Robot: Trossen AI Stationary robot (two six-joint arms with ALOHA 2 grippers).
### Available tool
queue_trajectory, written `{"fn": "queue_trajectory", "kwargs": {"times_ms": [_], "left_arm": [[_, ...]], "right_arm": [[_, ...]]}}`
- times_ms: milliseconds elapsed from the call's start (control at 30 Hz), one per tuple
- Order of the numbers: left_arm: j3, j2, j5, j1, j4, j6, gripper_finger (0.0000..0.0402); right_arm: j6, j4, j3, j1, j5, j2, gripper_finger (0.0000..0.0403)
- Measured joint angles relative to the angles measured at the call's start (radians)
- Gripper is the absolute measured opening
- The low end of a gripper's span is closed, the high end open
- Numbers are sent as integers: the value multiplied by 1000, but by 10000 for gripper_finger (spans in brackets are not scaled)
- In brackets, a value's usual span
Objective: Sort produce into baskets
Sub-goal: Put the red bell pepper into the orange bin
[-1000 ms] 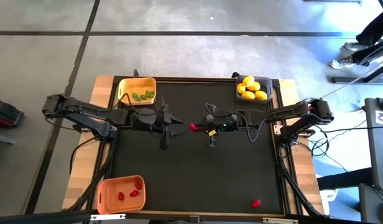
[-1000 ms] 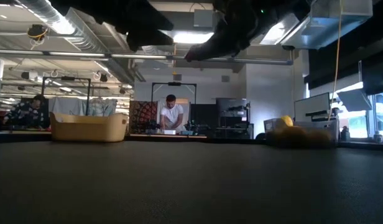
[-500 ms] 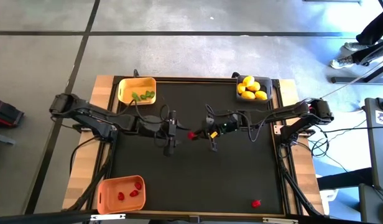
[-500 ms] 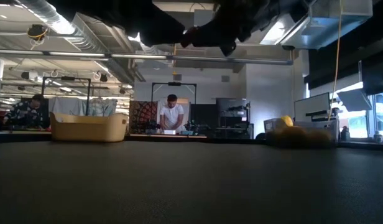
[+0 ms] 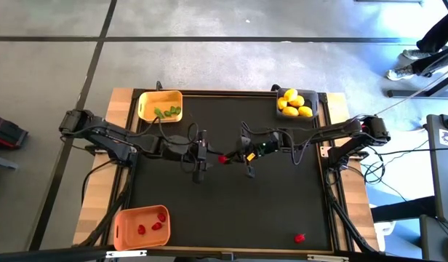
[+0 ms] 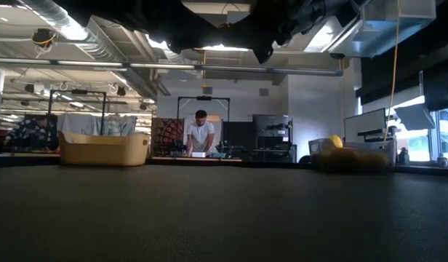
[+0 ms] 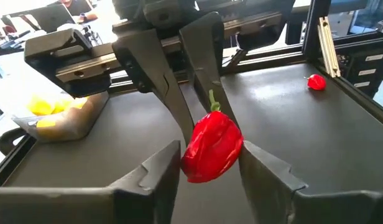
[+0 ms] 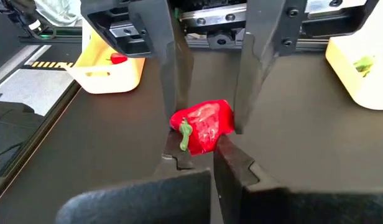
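Both arms are meeting above the middle of the bench [image 5: 231,211], where a handover of a red pepper [image 5: 223,158] is taking place.

Right gripper [image 8: 207,152]: its jaws are standing partly closed, pinching the red pepper at its green stem end. In the right wrist view the pepper is sitting between this gripper's fingertips, with the stem pointing toward the camera.

Left gripper [image 7: 210,163]: it is reaching in from the left and facing the right gripper head-on. Its jaws are standing partly open, one finger on each side of the pepper. In the left wrist view the fingers [image 7: 155,171] are lying just beside the pepper body; whether they are already pressing on it cannot be told.

Baskets and remaining produce:
- The yellow basket [image 5: 149,97] is sitting at the far left corner of the bench, holding green pieces [image 5: 168,112].
- The dark grey basket [image 5: 311,100] is sitting at the far right corner, holding yellow lemons [image 5: 292,102].
- The orange basket [image 5: 122,227] is sitting at the near left corner, holding red pieces [image 5: 153,222].
- One loose red piece [image 5: 300,237] is lying on the bench near the near right corner, well apart from both grippers.

In the low view, a person [image 6: 201,135] is standing in the room beyond the far edge of the bench
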Motion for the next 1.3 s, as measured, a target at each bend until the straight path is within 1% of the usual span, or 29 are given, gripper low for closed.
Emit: {"fn": "queue_trajectory", "kwargs": {"times_ms": [233,367,433,500,633,733,833,967,1067,1233,1300], "left_arm": [[0,0,0,0,8,13,108],[0,0,0,0,9,14,85],[-1,0,0,0,10,14,77],[-1,0,-1,0,11,13,71],[-1,0,-5,1,24,5,69],[-1,-5,-4,1,17,-17,70],[-1,-6,-4,0,5,-61,68],[24,-6,-4,-22,-121,-97,64],[59,-7,-4,-49,-239,-132,63],[131,-7,-5,-117,-461,-212,63],[168,-7,-5,-149,-573,-254,63]], "right_arm": [[31,0,0,0,-2,0,1],[63,1,0,0,-2,0,1],[75,1,0,0,-2,0,8],[86,2,0,0,7,0,27],[87,-3,0,0,24,0,89],[86,-159,29,0,-6,-23,132],[89,-332,59,6,-11,-72,163],[128,-514,60,35,7,-107,186],[161,-598,57,58,54,-109,190],[199,-604,-22,99,154,-94,187],[220,-572,-59,105,183,-88,186]]}}
